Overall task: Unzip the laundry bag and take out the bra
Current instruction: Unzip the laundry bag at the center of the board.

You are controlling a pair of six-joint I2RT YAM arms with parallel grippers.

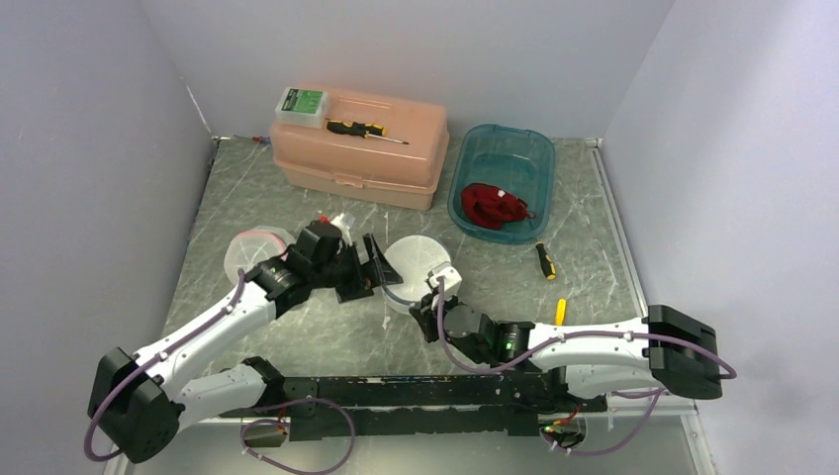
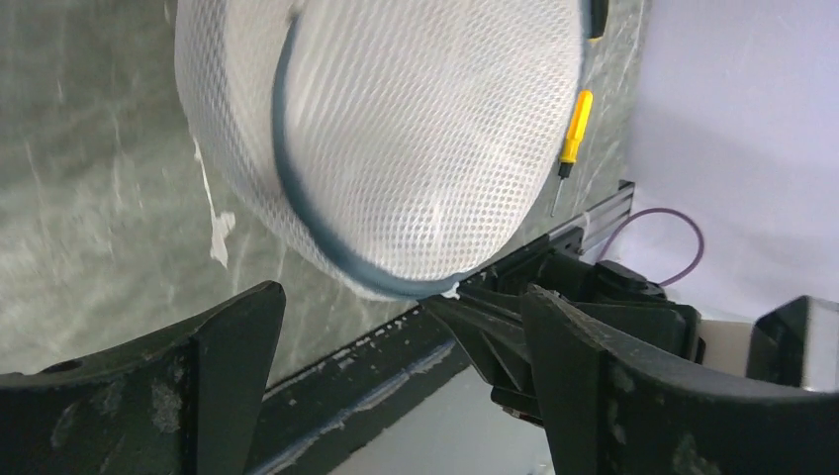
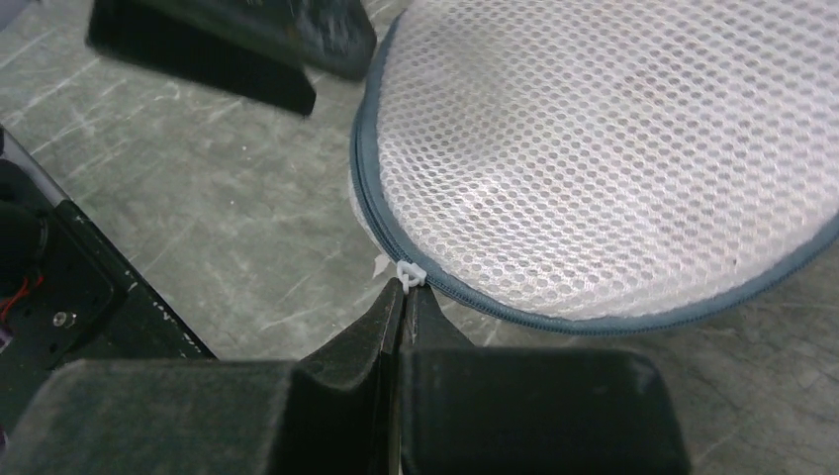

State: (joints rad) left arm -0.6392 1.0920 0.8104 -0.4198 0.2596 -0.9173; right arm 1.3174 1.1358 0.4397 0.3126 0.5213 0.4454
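While the right claw (image 3: 404,294) clenches the one zipper pull (image 3: 410,271), the left claw (image 2: 398,297) gapes beside the laundry bag (image 2: 416,129).

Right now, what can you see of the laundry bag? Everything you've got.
The bag is a round, domed pouch of white honeycomb mesh, with a grey-blue zipper along its rim. The stretch of zipper in view looks closed, and no contents show through. It lies on the marbled table, near the middle. The right hand is shut on the small white pull at the bag's near edge. The left hand is open beside it. I cannot tell if it touches.
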